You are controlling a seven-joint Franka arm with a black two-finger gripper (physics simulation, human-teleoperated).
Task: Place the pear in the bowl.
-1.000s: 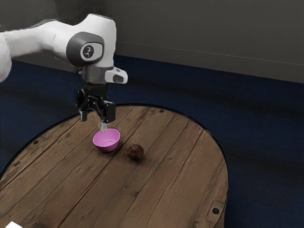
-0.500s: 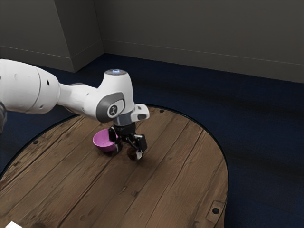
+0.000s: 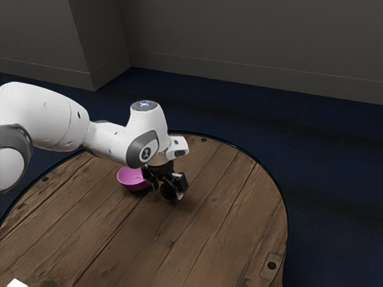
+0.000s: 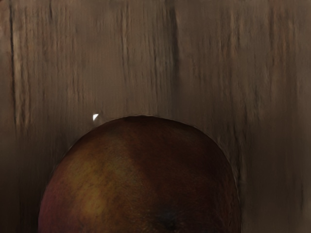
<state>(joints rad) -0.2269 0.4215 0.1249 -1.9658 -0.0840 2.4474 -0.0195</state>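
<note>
Low over the table, my gripper is around the dark reddish-brown, rounded pear, partly covering it in the exterior view. Whether it grips the fruit cannot be made out. The wrist view has the pear close under the hand, with yellow and red mottling. Beside the gripper, toward the exterior view's left, a pink bowl stands upright on the wood, its near side to the gripper partly hidden.
The round plank table extends around the pear and bowl, with its curved edge behind them. A white object shows at the exterior view's lower left corner.
The arm has come down from above the bowl and across to the pear. Over the last half second my hand has lowered a little more and shifted slightly toward the exterior view's right.
</note>
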